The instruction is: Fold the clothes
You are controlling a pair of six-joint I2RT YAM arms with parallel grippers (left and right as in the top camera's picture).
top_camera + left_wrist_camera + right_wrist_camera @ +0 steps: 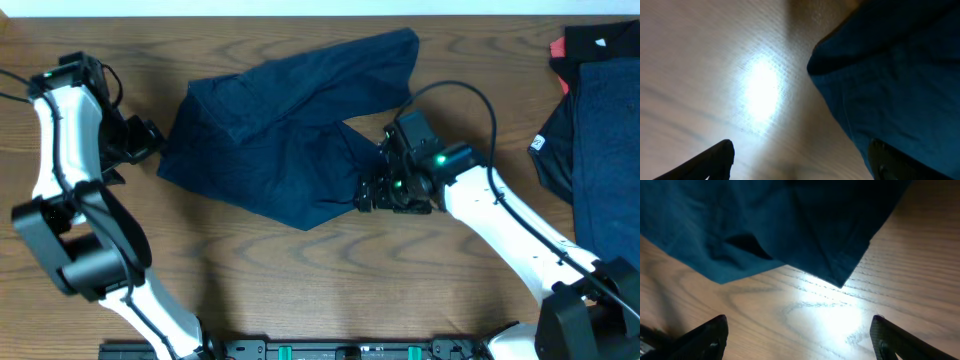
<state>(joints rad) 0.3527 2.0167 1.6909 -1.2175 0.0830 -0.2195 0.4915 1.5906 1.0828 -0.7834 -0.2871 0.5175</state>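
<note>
A dark navy garment point(290, 130) lies spread and rumpled across the middle of the table, one leg reaching to the back. My left gripper point(150, 140) stands open at its left edge. In the left wrist view the navy cloth point(890, 75) fills the right side, one finger point(890, 162) is over its edge and the other finger point(715, 160) is over bare wood. My right gripper point(375, 190) is open at the garment's near right hem. In the right wrist view a corner of the cloth point(840, 275) lies just ahead of the fingers point(895, 340), with only wood between them.
More clothes are piled at the right edge: a navy piece point(600, 150) with a small white label point(537, 143), a black piece point(600, 40) and a bit of red point(556, 47). The right arm's cable point(470, 95) loops above the table.
</note>
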